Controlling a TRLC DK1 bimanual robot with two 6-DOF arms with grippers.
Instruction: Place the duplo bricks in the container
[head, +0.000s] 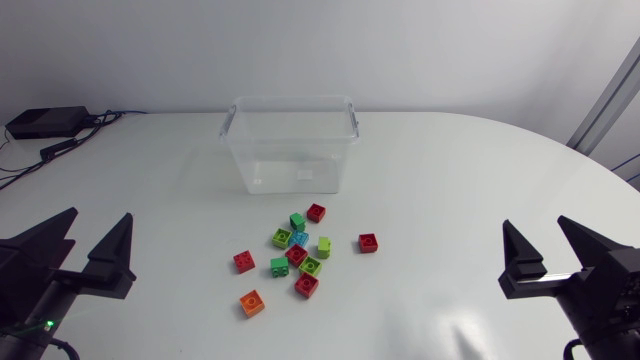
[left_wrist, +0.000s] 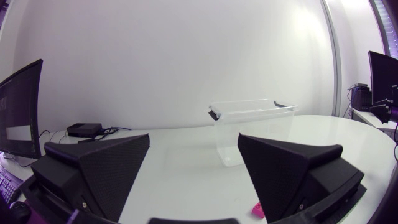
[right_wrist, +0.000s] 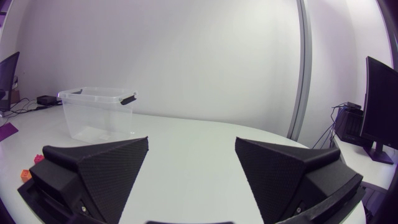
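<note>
Nearest, the left gripper (head: 101, 214) and right gripper (head: 533, 220) sit at the table's (head: 450, 170) near corners, fingers spread wide apart and holding nothing. The clear container (head: 240, 150) stands farther back, mid-table, with no brick visible inside, so the task looks unstarted. All twelve duplo bricks (head: 296, 255) lie clustered just before it: five red, three lime, two green, one blue, one orange.

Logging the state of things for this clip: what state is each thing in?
Container: upright, no lid, no bricks inside.
Duplo bricks: loose on the table, outside the container.
Left gripper: jaws open, empty.
Right gripper: jaws open, empty.
</note>
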